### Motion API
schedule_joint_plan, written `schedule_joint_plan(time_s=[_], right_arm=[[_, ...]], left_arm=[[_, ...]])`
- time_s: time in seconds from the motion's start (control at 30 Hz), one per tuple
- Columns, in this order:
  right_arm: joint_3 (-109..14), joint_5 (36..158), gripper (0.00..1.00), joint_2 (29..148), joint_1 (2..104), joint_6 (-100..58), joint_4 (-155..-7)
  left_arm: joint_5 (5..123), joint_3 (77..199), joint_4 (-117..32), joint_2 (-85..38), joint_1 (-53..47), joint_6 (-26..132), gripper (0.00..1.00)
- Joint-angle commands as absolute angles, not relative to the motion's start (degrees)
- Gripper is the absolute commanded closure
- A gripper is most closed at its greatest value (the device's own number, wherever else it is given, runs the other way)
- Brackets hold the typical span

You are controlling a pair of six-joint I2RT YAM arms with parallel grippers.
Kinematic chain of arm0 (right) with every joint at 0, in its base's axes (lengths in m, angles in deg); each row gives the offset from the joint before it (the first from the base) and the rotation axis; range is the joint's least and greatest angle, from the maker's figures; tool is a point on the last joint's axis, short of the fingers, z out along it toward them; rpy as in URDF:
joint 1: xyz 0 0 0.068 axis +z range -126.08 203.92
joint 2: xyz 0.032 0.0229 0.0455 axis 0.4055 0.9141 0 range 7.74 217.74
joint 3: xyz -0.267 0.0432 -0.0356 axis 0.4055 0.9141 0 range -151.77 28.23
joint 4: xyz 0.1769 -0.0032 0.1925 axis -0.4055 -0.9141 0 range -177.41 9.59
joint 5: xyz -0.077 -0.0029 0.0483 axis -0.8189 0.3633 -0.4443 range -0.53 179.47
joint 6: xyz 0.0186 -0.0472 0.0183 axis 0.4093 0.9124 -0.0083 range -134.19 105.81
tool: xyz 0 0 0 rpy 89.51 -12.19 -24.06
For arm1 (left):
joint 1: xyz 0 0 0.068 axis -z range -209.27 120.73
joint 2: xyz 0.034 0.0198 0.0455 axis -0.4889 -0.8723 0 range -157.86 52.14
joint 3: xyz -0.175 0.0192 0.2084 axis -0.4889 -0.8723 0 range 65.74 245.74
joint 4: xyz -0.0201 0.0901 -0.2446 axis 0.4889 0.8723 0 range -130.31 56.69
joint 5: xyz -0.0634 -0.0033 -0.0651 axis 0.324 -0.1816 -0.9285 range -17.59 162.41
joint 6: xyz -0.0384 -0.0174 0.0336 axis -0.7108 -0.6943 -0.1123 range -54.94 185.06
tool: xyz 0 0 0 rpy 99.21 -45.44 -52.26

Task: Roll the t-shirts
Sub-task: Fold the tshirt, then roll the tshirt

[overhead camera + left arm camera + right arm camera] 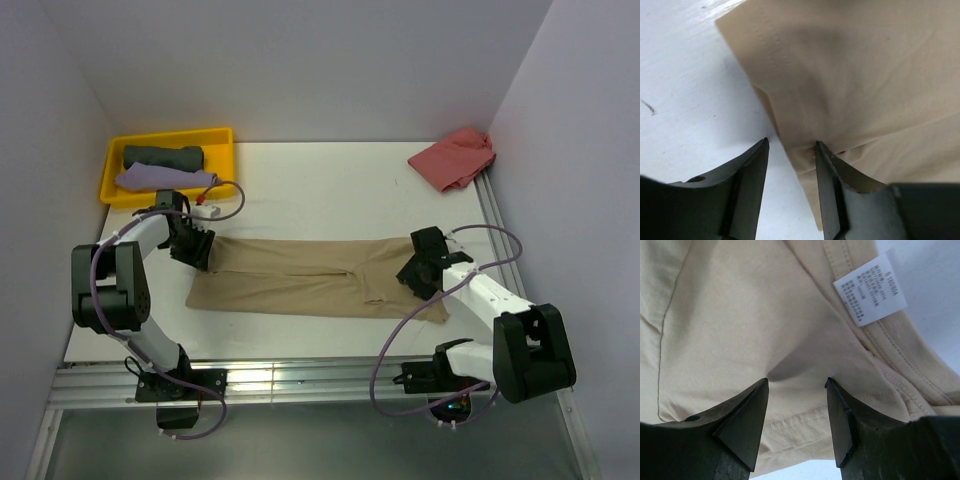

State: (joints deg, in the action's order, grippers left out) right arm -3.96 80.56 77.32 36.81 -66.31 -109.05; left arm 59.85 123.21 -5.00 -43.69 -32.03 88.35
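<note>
The tan t-shirt (310,280) lies folded into a long band across the middle of the table. My left gripper (205,250) is low at its left end. In the left wrist view the gripper (790,142) is open, with the folded edge of the tan cloth (865,75) running between the jaws and against the right finger (827,170). My right gripper (412,272) is down at the shirt's right end. The right wrist view shows this gripper (797,381) open over the hem of the tan cloth (740,315), nothing pinched, with a white label (870,290) near the collar.
A yellow tray (170,135) at the back left holds a rolled dark grey-green t-shirt (163,156) and a lilac t-shirt (160,178). A salmon-red t-shirt (455,157) lies crumpled in the back right corner. Walls close in the table on three sides.
</note>
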Motion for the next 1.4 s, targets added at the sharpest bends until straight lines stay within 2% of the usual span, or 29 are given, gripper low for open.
schedule_joint_plan(time_s=[0.0, 0.17, 0.43, 0.67, 0.83, 1.07, 1.27, 1.37], right_arm=[[-2.45, 78.83, 0.42, 78.66, 33.6, -63.41, -108.8], [-5.96, 78.83, 0.42, 82.88, 30.52, -60.96, -109.68], [-14.48, 78.13, 0.42, 90.88, 21.12, -54.19, -112.4], [-20.02, 76.81, 0.42, 95.89, 11.63, -48.91, -113.63], [-21.52, 79.18, 0.42, 94.67, 10.47, -48.55, -113.72], [-18.53, 77.08, 0.4, 83.25, 18.19, -54.17, -115.83], [-15.81, 77.52, 0.4, 73.14, 33.92, -64.36, -116.1], [-16.16, 75.85, 0.4, 73.21, 44.99, -70.34, -115.57]], left_arm=[[59.84, 124.62, -2.88, -40.93, -33.13, 89.93, 0.52], [56.33, 127.87, -0.68, -39.0, -33.66, 90.11, 0.44], [51.06, 133.23, 2.93, -39.0, -33.84, 89.23, 0.37], [47.63, 135.35, 3.98, -41.8, -34.01, 88.18, 0.36], [42.62, 137.72, 5.21, -45.75, -34.1, 86.86, 0.36], [37.25, 139.3, 4.86, -50.07, -32.43, 85.28, 0.33], [31.29, 140.97, 5.13, -54.55, -30.85, 83.43, 0.31], [30.92, 140.97, 3.9, -55.87, -29.89, 82.38, 0.3]])
